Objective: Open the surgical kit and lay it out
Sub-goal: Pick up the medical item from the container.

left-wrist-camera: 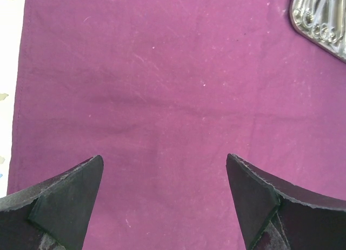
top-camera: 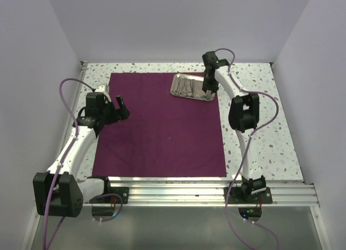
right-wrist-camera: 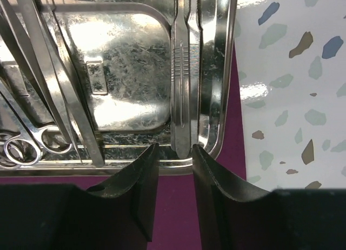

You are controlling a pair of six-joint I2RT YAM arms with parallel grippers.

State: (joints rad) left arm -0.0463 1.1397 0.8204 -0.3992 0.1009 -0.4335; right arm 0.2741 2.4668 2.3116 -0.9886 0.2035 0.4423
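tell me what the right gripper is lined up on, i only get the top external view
Observer: In the right wrist view, the right gripper straddles the near end of the scalpel handles, which lie along the right wall of the tray.
Operator: gripping them yet
Observer: Not yet. The jaws stand narrowly apart, flanking that end.
Operator: left arm
Observer: The left wrist view shows the left gripper wide open over bare cloth, holding nothing.
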